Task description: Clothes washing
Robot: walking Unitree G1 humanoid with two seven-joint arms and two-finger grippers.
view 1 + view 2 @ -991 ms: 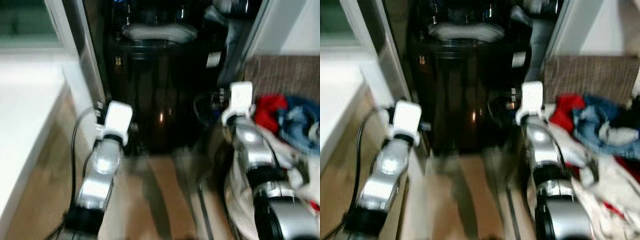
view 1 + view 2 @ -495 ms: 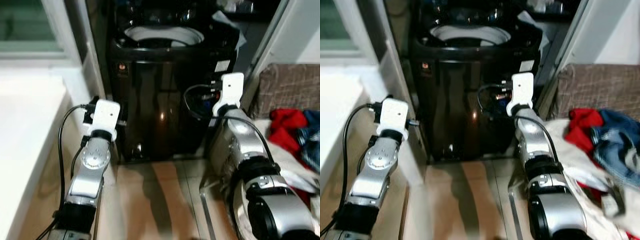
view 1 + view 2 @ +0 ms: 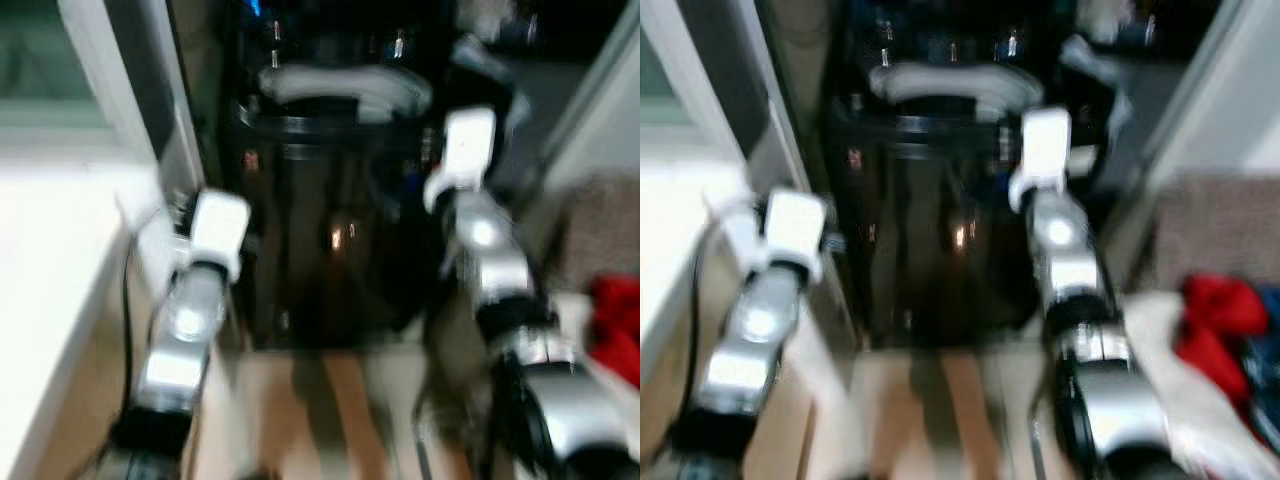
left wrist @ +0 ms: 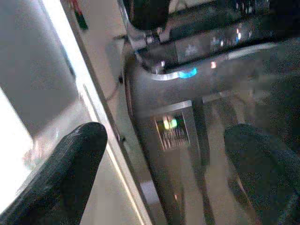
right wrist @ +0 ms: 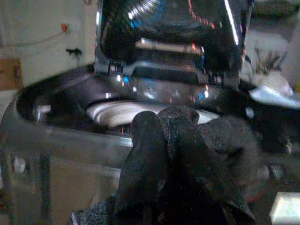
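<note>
Before washer [image 3: 340,200], head views blurred | right fingers [image 5: 145,154] clamped on dark cloth [image 5: 220,150] | left fingers [image 4: 75,159] apart

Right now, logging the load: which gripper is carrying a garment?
The right gripper: its fingers are shut on a dark speckled garment before the washing machine's open tub. The left gripper is open and holds nothing.

Blurred view of a black top-loading washing machine [image 3: 940,200] with its white drum rim [image 3: 950,80] open at the top. The right arm [image 3: 1060,240] reaches up toward the machine's rim; the left arm [image 3: 765,300] is lower, beside its front. Red clothing [image 3: 1220,315] lies by the right arm.
</note>
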